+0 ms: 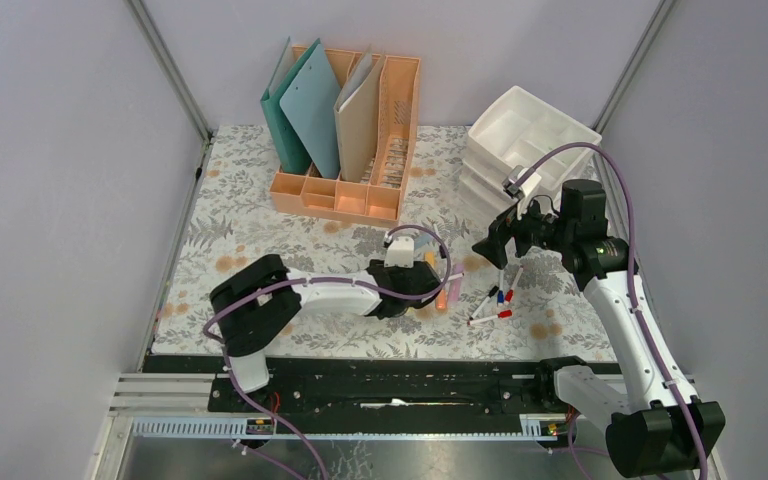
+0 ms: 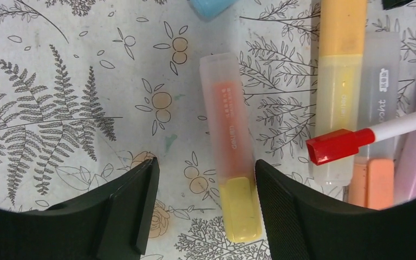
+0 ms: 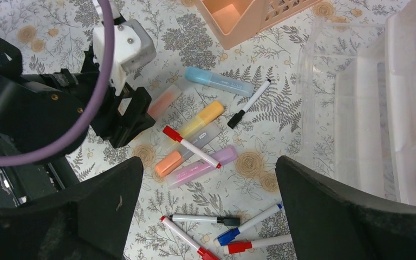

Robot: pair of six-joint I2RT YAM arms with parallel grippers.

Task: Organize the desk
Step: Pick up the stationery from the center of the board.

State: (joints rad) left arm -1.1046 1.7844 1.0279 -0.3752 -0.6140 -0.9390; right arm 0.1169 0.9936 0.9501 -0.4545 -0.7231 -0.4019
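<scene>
The desk point(image 1: 260, 220) lies beneath both arms, its fern-printed cloth spread under your left gripper point(image 2: 206, 206) and your right gripper point(image 3: 208, 168). Directly between the left jaws lies an orange-and-yellow highlighter point(image 2: 228, 135), flat on the cloth. The jaws stand apart on either side of it, the right one just beside its barrel, and they have no clamp on it. To the right of those jaws lie more highlighters point(image 2: 340, 81), crossed by a red-capped marker point(image 2: 338, 145). The right gripper hangs spread wide and empty above a loose group of markers point(image 3: 222, 233), with a blue highlighter point(image 3: 219, 81) and a black-capped marker point(image 3: 249, 103) further ahead of it. Beyond the left gripper stands the peach file rack point(image 1: 345, 195), holding upright folders point(image 1: 310, 110); its small front compartments look unfilled. Beside the right gripper stands the white drawer unit point(image 1: 525, 140). Its top tray appears bare, and a faint pink shape deeper inside cannot be identified. By this evidence the folders are filed, while all the pens are left to stow.
</scene>
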